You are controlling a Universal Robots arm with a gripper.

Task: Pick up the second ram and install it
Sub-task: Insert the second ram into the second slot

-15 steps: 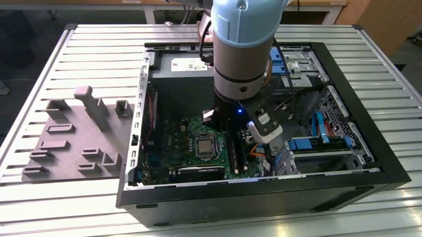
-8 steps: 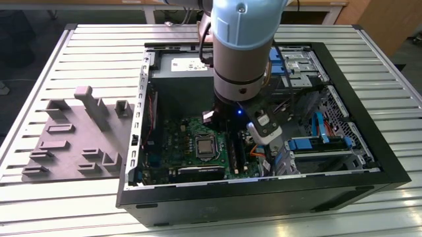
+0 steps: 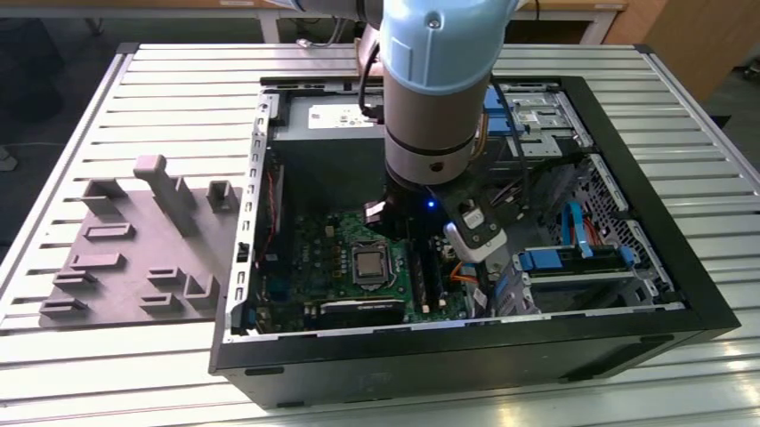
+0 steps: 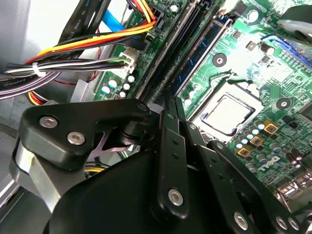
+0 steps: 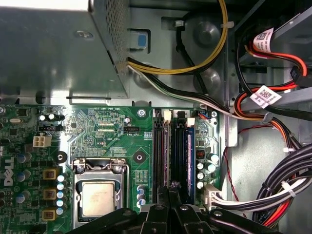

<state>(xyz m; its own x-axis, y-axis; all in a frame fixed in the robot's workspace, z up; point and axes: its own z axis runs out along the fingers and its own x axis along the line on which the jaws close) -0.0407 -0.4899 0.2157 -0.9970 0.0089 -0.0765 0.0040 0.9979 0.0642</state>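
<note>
On the table the open case has the arm reaching down into it, over the motherboard. The gripper sits right at the slots, fingers drawn together. A dark strip in 1 slot just ahead of the fingertips looks like the ram. So pickup seems done and the install is near its end, but I cannot tell whether it is fully seated.

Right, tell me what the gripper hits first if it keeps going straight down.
Most likely the memory slots on the green board: the gripper hangs right over them. How far above cannot be judged.
</note>
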